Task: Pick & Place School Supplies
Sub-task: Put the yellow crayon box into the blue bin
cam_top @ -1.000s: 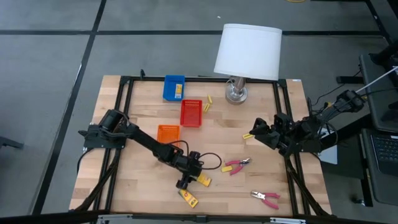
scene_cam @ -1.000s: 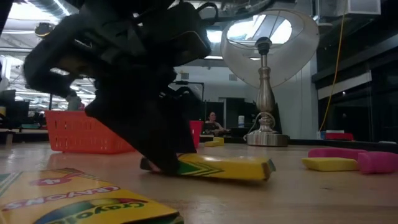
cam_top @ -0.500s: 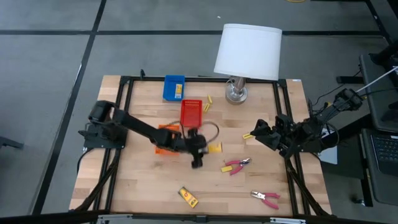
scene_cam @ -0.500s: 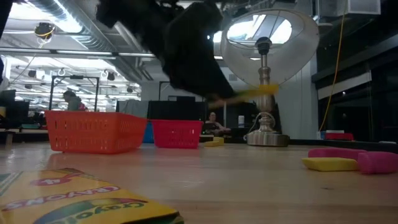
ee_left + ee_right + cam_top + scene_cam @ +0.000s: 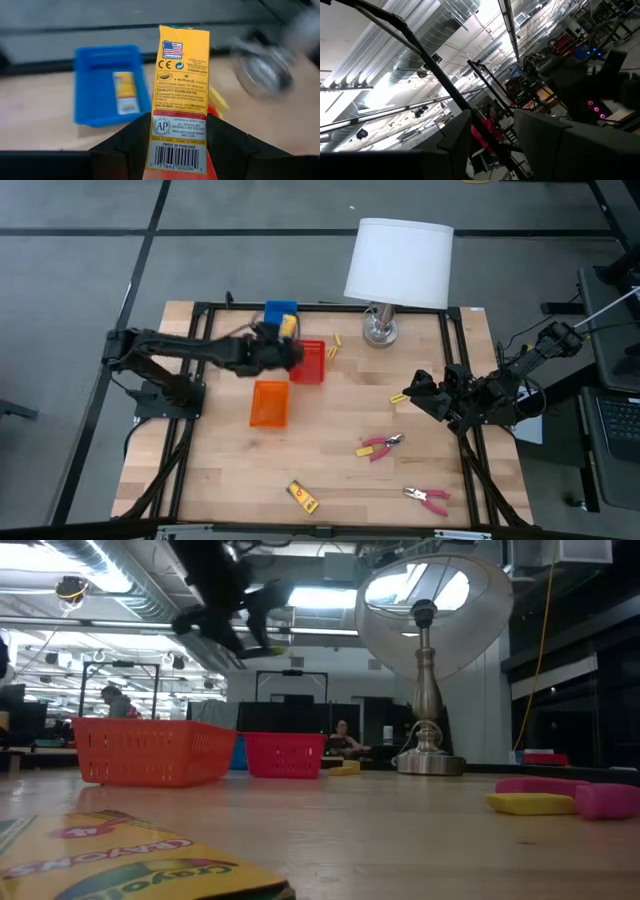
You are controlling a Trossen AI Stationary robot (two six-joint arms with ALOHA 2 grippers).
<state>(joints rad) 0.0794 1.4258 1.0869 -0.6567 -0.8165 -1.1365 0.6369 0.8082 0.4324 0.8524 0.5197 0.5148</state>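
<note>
My left gripper (image 5: pixel 286 345) (image 5: pixel 175 145) is up over the red tray (image 5: pixel 312 363) and next to the blue tray (image 5: pixel 107 82), shut on a yellow-orange packet (image 5: pixel 181 95) (image 5: pixel 288 327). A second packet (image 5: pixel 125 92) lies inside the blue tray. A third packet (image 5: pixel 303 496) (image 5: pixel 130 865) lies flat near the front edge. Two pink-handled pliers (image 5: pixel 380 447) (image 5: pixel 427 498) lie at the front right. My right gripper (image 5: pixel 410 387) (image 5: pixel 492 142) waits open at the right side, raised and tipped upward, with nothing between its fingers. My left gripper pinches the packet between its two fingers, one on each long edge, near the barcode end (image 5: pixel 175 162). The fingers come from the table's left, slanting down, and lie along the packet. The packet sticks out past the fingertips, printed back up, lifted clear of table and trays.
An orange tray (image 5: pixel 270 402) sits in front of the red one. A lamp with a white shade (image 5: pixel 398 265) stands at the far edge, right of centre. Small yellow stubs lie by the red tray (image 5: pixel 334 345) and near my right gripper (image 5: pixel 398 398).
My left gripper has lifted the packet off the table near the front centre and carried it up, toward the far edge and left, rolling its wrist on the way. The packet now hangs clear over the red and blue trays.
</note>
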